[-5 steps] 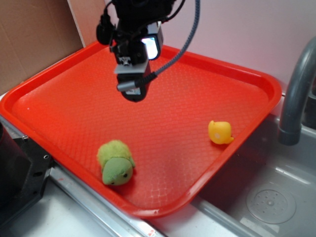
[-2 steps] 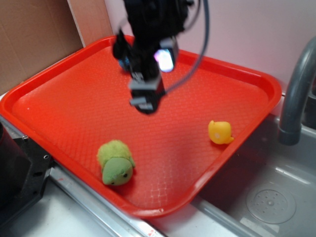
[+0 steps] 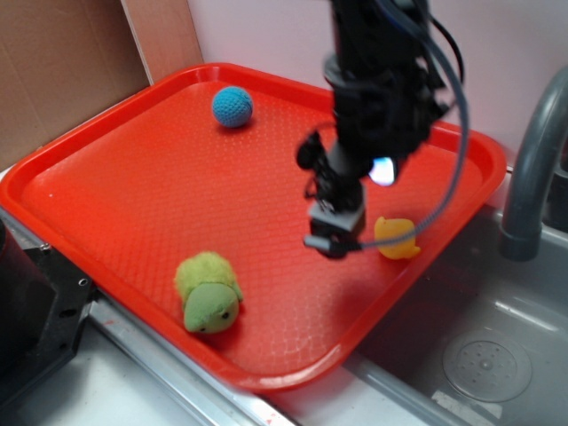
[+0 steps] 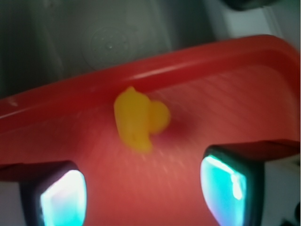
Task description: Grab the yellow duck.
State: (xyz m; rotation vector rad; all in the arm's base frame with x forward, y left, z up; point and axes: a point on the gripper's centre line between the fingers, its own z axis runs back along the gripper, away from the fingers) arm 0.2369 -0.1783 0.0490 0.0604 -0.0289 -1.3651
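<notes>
Progress: approach only, nothing grabbed | yellow duck (image 4: 139, 118) lies center frame near tray (image 3: 106, 177) rim | your gripper (image 4: 143, 188) is wide open, empty | left: lower, close.

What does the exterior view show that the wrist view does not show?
Only the exterior view shows the green plush turtle, the blue ball, the grey faucet and the arm above the gripper. Only the wrist view shows the two fingertips apart, with the duck ahead of the gap. Both show the yellow duck on the red tray, near its edge beside the sink.
</notes>
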